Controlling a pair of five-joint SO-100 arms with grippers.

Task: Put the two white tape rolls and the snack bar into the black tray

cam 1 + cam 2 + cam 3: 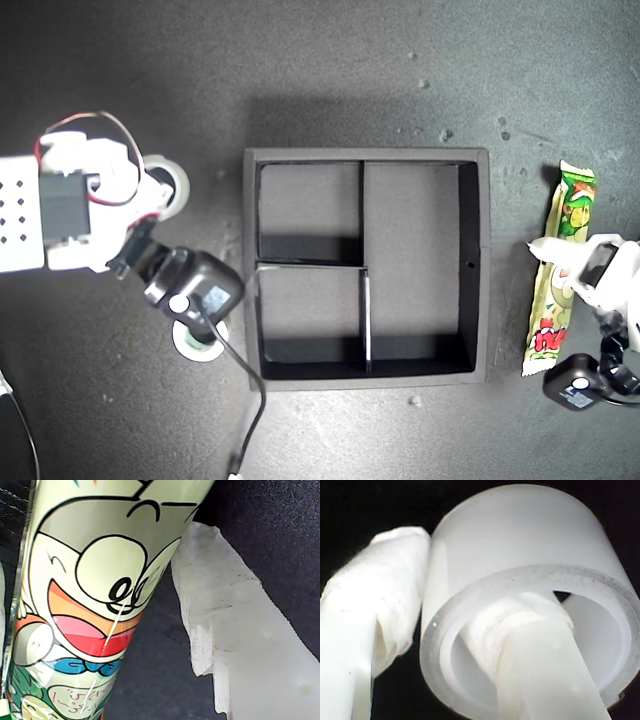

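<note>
Black tray (475, 200) sits at the middle of the exterior view on a dark grey table (400, 80). It is split into two small compartments and one long one.

The bar (560, 270) lies on the table at 3 o'clock from the tray in that view, well apart from its wall, with its length running from 12 to 6. My first gripper (568, 262) is down over the bar's middle. The first wrist view shows the cartoon wrapper (100, 605) with one white finger (240, 645) beside it and a strip of table between them. The pincer is apart and has no grip on the bar.

The plain roll (172, 185) is at about 10 o'clock from the tray, partly hidden by my second arm. My second gripper (160, 190) straddles its wall. In the second wrist view one finger (535, 670) reaches into the roll's (520, 535) hollow and the other (375, 615) lies along the outside. I cannot tell whether they squeeze it.

The green-rimmed roll (195, 343) lies flat at 8 o'clock from the tray, under the arm's black camera housing (195, 288).
</note>
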